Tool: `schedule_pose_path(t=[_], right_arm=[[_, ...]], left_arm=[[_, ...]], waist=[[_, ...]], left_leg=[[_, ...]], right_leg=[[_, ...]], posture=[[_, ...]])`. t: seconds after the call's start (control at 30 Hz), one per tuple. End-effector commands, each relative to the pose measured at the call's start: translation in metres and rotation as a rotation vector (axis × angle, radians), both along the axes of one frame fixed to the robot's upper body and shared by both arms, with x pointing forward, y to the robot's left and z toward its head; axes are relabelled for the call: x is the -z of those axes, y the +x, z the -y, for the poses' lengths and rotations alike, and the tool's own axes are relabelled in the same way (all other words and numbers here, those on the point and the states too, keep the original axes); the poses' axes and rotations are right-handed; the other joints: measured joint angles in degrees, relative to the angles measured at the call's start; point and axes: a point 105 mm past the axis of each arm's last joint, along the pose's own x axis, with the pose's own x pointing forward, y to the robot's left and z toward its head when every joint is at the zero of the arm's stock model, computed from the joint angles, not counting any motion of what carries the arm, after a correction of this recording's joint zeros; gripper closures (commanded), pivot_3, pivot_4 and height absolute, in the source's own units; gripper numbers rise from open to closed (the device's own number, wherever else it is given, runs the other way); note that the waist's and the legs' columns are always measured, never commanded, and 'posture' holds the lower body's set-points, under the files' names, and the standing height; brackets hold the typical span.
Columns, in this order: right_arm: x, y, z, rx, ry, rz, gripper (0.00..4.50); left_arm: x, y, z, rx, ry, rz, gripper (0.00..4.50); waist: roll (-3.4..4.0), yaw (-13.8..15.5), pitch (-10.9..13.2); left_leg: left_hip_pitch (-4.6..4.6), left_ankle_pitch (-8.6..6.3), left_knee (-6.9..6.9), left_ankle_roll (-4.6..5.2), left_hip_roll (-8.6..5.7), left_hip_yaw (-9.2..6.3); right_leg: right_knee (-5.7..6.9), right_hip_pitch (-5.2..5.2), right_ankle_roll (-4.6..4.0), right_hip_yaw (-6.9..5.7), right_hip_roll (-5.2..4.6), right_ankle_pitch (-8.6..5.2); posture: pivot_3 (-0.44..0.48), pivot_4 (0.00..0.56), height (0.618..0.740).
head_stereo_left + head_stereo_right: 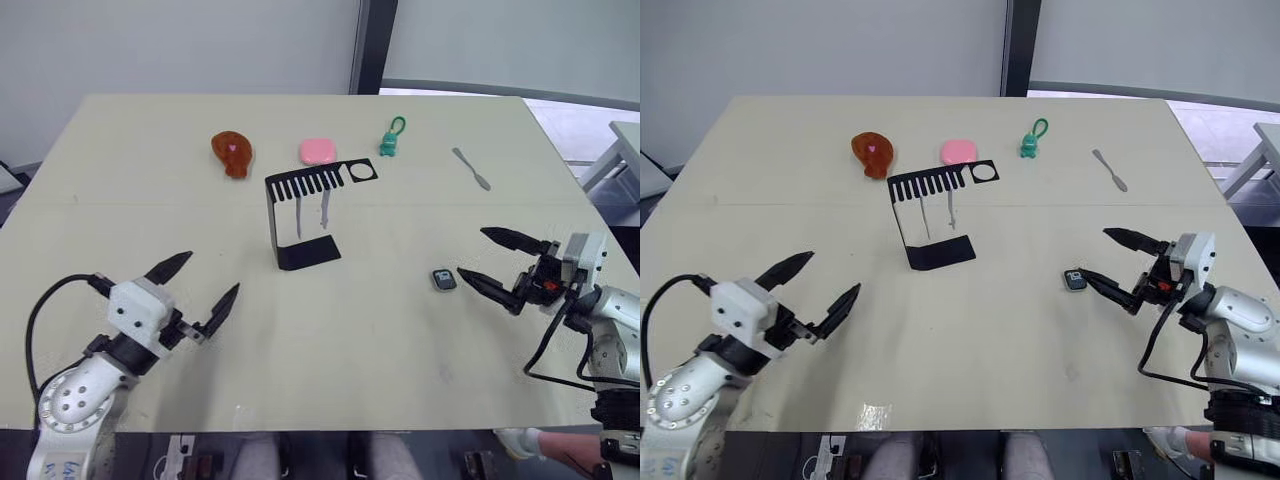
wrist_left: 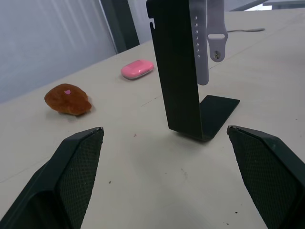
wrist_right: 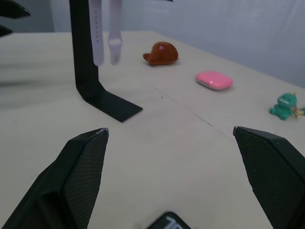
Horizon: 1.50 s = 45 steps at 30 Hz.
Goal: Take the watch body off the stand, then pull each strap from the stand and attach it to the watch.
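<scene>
The black stand [image 1: 300, 215] is upright at the table's middle, its comb-slotted top arm pointing right. Two pale straps [image 1: 299, 215] [image 1: 324, 208] hang from the slots, also seen in the left wrist view [image 2: 203, 45] and the right wrist view [image 3: 97, 38]. The watch body [image 1: 444, 279] lies flat on the table, right of the stand, off it. My right gripper [image 1: 473, 252] is open just right of the watch body, its lower fingertip almost at it; the watch's edge [image 3: 167, 223] shows between the fingers. My left gripper [image 1: 210, 274] is open near the front left, facing the stand [image 2: 178, 71].
Along the far side lie a brown toy [image 1: 232, 152], a pink rounded object [image 1: 318, 151], a green dinosaur keychain [image 1: 391, 140] and a grey spatula-like tool [image 1: 470, 168]. The table's right edge runs close behind my right arm.
</scene>
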Motion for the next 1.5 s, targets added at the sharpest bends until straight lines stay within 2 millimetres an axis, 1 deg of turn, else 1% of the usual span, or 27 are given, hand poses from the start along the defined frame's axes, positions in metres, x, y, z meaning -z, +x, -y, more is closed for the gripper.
schedule_pose_path(t=[0.03,0.2,0.4,0.47,0.53,0.7,0.83,1.0,1.1,1.17,1.27,1.4,1.5], right_arm=[[-0.009,-0.004,-0.021,-0.081,0.012,0.04,0.06],[-0.005,-0.008,-0.04,-0.14,0.025,0.027,0.06],[-0.004,-0.012,-0.045,-0.15,0.021,0.016,0.06],[-0.005,-0.011,-0.047,-0.152,0.024,0.014,0.06],[-0.004,-0.012,-0.051,-0.168,0.028,0.006,0.06],[0.0,-0.014,-0.059,-0.191,0.031,-0.006,0.06],[0.001,-0.017,-0.065,-0.209,0.04,-0.003,0.06],[0.002,-0.018,-0.074,-0.233,0.053,-0.012,0.06],[0.003,-0.019,-0.077,-0.241,0.056,-0.011,0.06],[0.003,-0.019,-0.079,-0.244,0.053,-0.007,0.06],[0.003,-0.019,-0.082,-0.248,0.055,-0.006,0.06],[0.003,-0.019,-0.083,-0.247,0.065,-0.007,0.06],[0.005,-0.02,-0.086,-0.249,0.071,-0.014,0.06]], left_arm=[[-0.006,0.011,0.021,-0.015,-0.055,0.03,0.0],[-0.002,0.03,0.041,-0.073,-0.111,0.046,0.0],[-0.002,0.046,0.05,-0.146,-0.146,0.07,0.0],[0.0,0.052,0.055,-0.143,-0.12,0.07,0.0],[0.003,0.056,0.063,-0.121,-0.136,0.06,0.0],[0.001,0.066,0.066,-0.165,-0.199,0.063,0.0],[-0.003,0.072,0.072,-0.163,-0.232,0.076,0.0],[-0.005,0.083,0.065,-0.257,-0.211,0.1,0.0],[-0.012,0.085,0.064,-0.317,-0.218,0.133,0.0],[-0.014,0.082,0.076,-0.29,-0.201,0.151,0.0],[-0.011,0.082,0.083,-0.273,-0.216,0.133,0.0],[-0.011,0.086,0.079,-0.313,-0.243,0.126,0.0],[-0.01,0.087,0.088,-0.269,-0.235,0.119,0.0]], waist=[[0.0,0.02,0.0],[0.0,0.33,0.0],[0.0,0.67,0.0],[0.0,0.72,0.0],[0.0,0.95,0.0],[-0.01,1.43,0.0],[-0.01,1.47,0.0],[-0.01,1.39,0.01],[-0.01,1.45,0.01],[-0.01,1.47,0.01],[-0.01,1.49,0.01],[-0.02,1.49,0.01],[-0.01,1.42,0.01]], left_leg=[[0.0,0.0,0.02,0.01,-0.01,0.0],[-0.04,-0.01,0.03,0.03,-0.06,0.0],[-0.05,-0.01,0.12,0.04,-0.04,0.01],[-0.05,-0.01,0.12,0.04,-0.03,0.01],[-0.04,-0.01,0.12,0.04,-0.04,0.01],[-0.06,-0.01,0.16,0.05,-0.04,0.02],[-0.1,-0.03,0.25,0.07,-0.04,0.01],[-0.11,-0.03,0.31,0.07,-0.02,0.01],[-0.11,-0.03,0.33,0.07,-0.03,0.0],[-0.15,-0.05,0.42,0.1,-0.02,-0.01],[-0.17,-0.07,0.46,0.12,-0.03,-0.01],[-0.17,-0.07,0.47,0.12,-0.02,-0.01],[-0.17,-0.07,0.47,0.11,-0.01,-0.01]], right_leg=[[0.02,0.0,0.0,0.0,-0.01,0.0],[0.03,-0.02,0.01,0.0,-0.03,0.0],[0.03,-0.01,0.01,-0.01,-0.02,0.01],[0.02,-0.02,0.01,-0.01,-0.02,0.0],[0.02,-0.02,0.01,-0.02,-0.02,0.01],[0.03,-0.04,0.01,-0.02,-0.03,0.01],[0.04,-0.03,0.01,-0.04,-0.03,0.01],[0.07,-0.03,0.01,-0.05,-0.02,0.01],[0.08,-0.03,0.01,-0.06,-0.02,0.01],[0.09,-0.03,0.02,-0.07,-0.02,0.01],[0.08,-0.02,0.02,-0.07,-0.03,0.01],[0.09,-0.02,0.03,-0.07,-0.03,0.01],[0.1,-0.03,0.03,-0.07,-0.03,0.01]], posture=[[0.0,0.15,0.74],[0.0,0.15,0.74],[0.0,0.15,0.74],[0.0,0.15,0.74],[0.0,0.15,0.74],[0.0,0.15,0.74],[0.0,0.15,0.74],[0.0,0.15,0.74],[0.0,0.15,0.74],[0.0,0.15,0.74],[0.0,0.15,0.74],[0.0,0.15,0.74],[0.0,0.15,0.74]])
